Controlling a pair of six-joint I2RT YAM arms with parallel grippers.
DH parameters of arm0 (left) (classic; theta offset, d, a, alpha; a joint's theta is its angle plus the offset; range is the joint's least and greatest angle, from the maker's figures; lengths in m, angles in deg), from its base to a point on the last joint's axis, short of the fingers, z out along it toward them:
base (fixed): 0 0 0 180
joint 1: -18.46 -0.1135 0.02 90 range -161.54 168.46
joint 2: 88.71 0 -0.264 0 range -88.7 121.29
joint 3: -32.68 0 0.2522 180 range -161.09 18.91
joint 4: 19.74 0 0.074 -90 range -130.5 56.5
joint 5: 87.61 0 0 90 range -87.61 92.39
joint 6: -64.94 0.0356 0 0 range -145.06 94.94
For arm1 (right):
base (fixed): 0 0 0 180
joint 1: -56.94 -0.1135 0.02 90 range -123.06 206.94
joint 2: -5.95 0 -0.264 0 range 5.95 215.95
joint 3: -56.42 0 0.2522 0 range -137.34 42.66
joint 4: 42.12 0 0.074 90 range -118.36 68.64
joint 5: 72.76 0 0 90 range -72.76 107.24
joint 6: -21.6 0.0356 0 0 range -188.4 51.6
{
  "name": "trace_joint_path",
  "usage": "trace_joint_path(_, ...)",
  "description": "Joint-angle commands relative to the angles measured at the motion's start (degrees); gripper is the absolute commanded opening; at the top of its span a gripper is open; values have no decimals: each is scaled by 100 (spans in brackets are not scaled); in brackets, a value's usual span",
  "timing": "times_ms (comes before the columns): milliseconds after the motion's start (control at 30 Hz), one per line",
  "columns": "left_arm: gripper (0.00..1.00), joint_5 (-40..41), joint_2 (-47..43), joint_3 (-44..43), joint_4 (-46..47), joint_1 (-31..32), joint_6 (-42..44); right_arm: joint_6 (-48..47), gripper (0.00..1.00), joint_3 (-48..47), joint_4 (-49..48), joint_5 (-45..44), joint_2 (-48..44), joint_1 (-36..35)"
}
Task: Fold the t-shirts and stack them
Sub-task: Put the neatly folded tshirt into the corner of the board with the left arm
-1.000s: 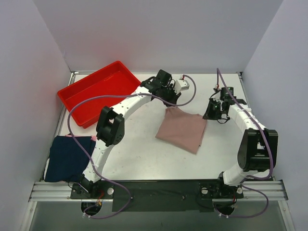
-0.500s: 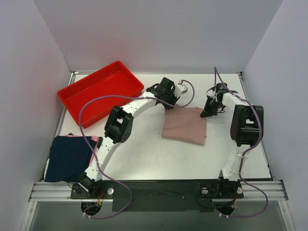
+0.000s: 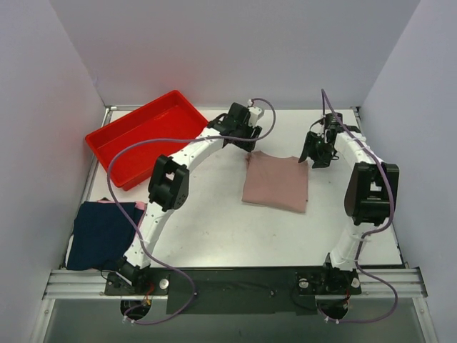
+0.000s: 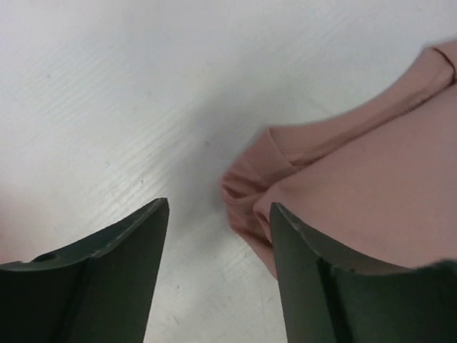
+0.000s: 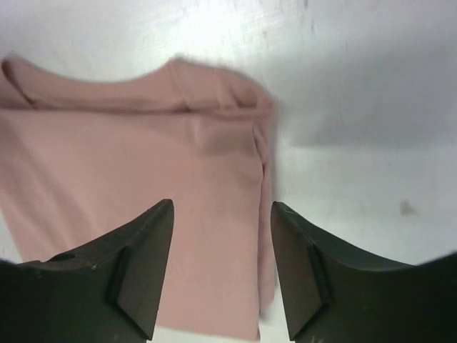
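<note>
- White table (image 3: 214,236), pale walls on three sides. Arm bases sit on a rail at the near edge.
- Red tray (image 3: 146,136) lies at the far left corner, set at an angle.
- Pink shirt (image 3: 275,182) lies right of centre, towards the far side. It is folded to a rough rectangle and rests flat on the table.
- Cloth is dusty pink and matt, with a smooth top face and only slight creases.
- Its near edge runs slightly askew to the table edge.
- Left wrist view: the shirt's far-left corner is bunched into a small rounded fold. A stitched band runs along the far edge.
- Right wrist view: the far edge shows a curved seamed band. Layers stack unevenly along the right side, with a short ridge near the far-right corner.
- Navy shirt (image 3: 102,232) lies at the near left edge, well apart from the pink one. It is folded to a dark, roughly square block.
- A thin pink strip shows at its far edge. Cannot tell what it is.
- Left gripper (image 4: 218,207) is above the pink shirt's far-left corner. Jaws are spread with nothing between them and bare table in the gap.
- One left finger overlaps the bunched corner in the wrist view. Contact cannot be told.
- Right gripper (image 5: 221,206) is above the far-right part of the pink shirt. Jaws are spread and empty, with cloth seen through the gap.
</note>
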Motion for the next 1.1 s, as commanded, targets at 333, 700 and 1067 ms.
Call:
trace_joint_path(333,89,-1822,-1389,2597,456,46,-2836,310,59,1997,-49,176,-1429,4)
trace_joint_path(700,16,-2823,-852,3337,1388,222,-3487,389,59,2288,-120,194,-2149,127)
trace_joint_path(1067,0,-2448,-1818,3012,-1429,-120,-997,205,78,2763,109,-166,-3564,277)
